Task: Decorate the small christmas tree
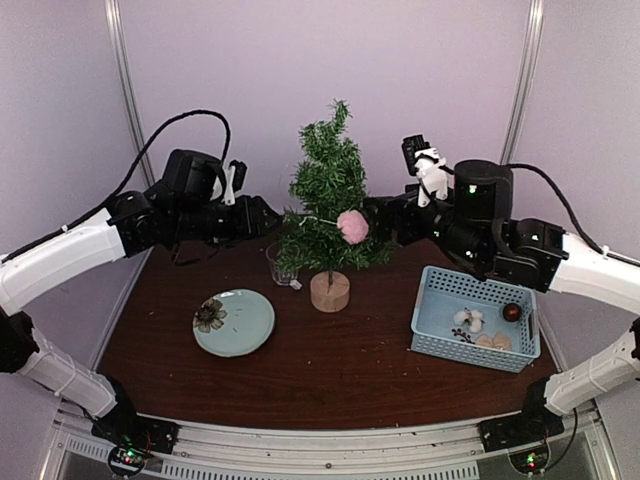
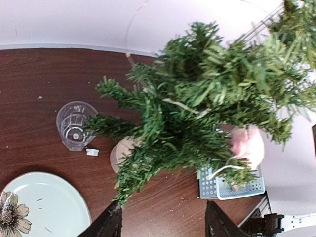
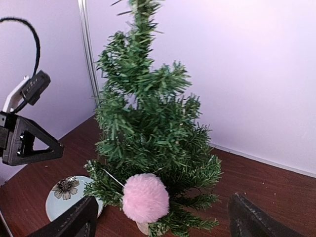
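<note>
small christmas tree (image 1: 330, 190) upright on wood stump, just right of drinking glass (image 1: 281, 265); pink pompom (image 1: 352, 226) hung on branch far side from glass; left pincer (image 2: 163, 224) spread, empty; right pincer (image 3: 165, 219) spread, empty; judgement: tree light, tips easily; branches springy; steady at trunk or stump

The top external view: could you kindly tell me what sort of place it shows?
Probably a robotics lab test cell: plain lilac walls enclose a dark table, and the left arm and right arm are mounted at its near edge.
</note>
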